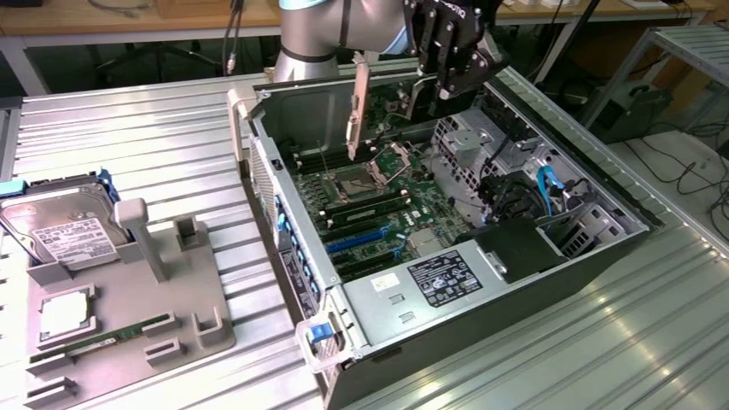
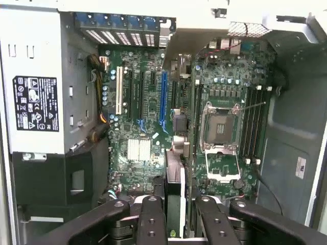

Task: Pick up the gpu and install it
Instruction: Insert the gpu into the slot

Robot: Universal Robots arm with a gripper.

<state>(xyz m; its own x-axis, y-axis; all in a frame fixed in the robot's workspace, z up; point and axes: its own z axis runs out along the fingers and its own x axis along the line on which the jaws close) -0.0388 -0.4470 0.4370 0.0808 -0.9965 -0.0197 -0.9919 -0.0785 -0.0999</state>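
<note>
Pincer (image 2: pixel 173 206) here, clamped on the thin dark rectangular gpu card (image 2: pixel 174 184). Any tilt over the long blue plastic slot (image 2: pixel 163 99) and I reckon it jams.

The thin dark flat gpu card (image 2: pixel 174 196) stands upright between the fingers of my black metal pincer (image 2: pixel 179 220), above the green motherboard (image 1: pixel 367 224) inside the open grey metal computer case (image 1: pixel 513 325). On the exterior view's left of the case, a grey plastic parts tray (image 1: pixel 171 325) lies on the ribbed metal table (image 1: pixel 137 128), with a boxy silver hard drive (image 1: pixel 63 226) in it.
</note>
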